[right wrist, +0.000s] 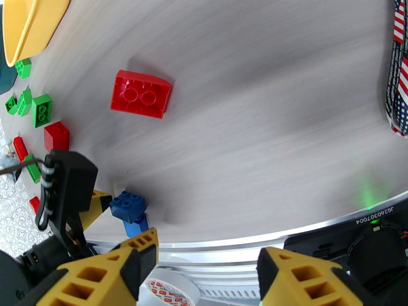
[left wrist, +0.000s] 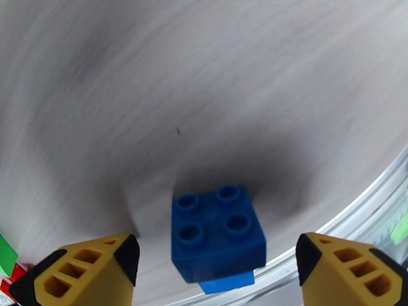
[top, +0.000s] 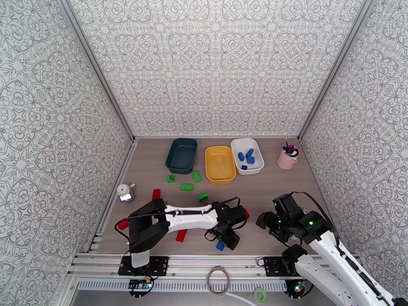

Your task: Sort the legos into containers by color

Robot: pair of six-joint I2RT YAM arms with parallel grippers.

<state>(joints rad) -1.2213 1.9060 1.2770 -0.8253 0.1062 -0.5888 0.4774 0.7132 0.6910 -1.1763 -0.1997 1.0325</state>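
Observation:
A blue lego (left wrist: 218, 235) lies at the table's near edge, stacked on a second lighter blue piece. My left gripper (left wrist: 217, 258) stands open around it, a yellow finger on each side with a gap to the brick. From above, the left gripper (top: 227, 239) is over the blue lego (top: 220, 246). My right gripper (right wrist: 206, 253) is open with nothing in it, at the near right (top: 265, 220). Green legos (top: 186, 187) and red legos (top: 156, 194) lie scattered at the left; a red one (right wrist: 141, 94) lies alone. The teal (top: 171, 158), yellow (top: 208, 164) and white (top: 257, 151) containers stand at the back; the white one holds blue legos (top: 249, 155).
A pink cup with pens (top: 288, 158) stands at the back right. A small silver-white object (top: 125, 192) sits at the left edge. A flag-patterned strap (right wrist: 399, 72) lies at the right. A tape roll (right wrist: 168, 289) lies below the metal rail along the near edge.

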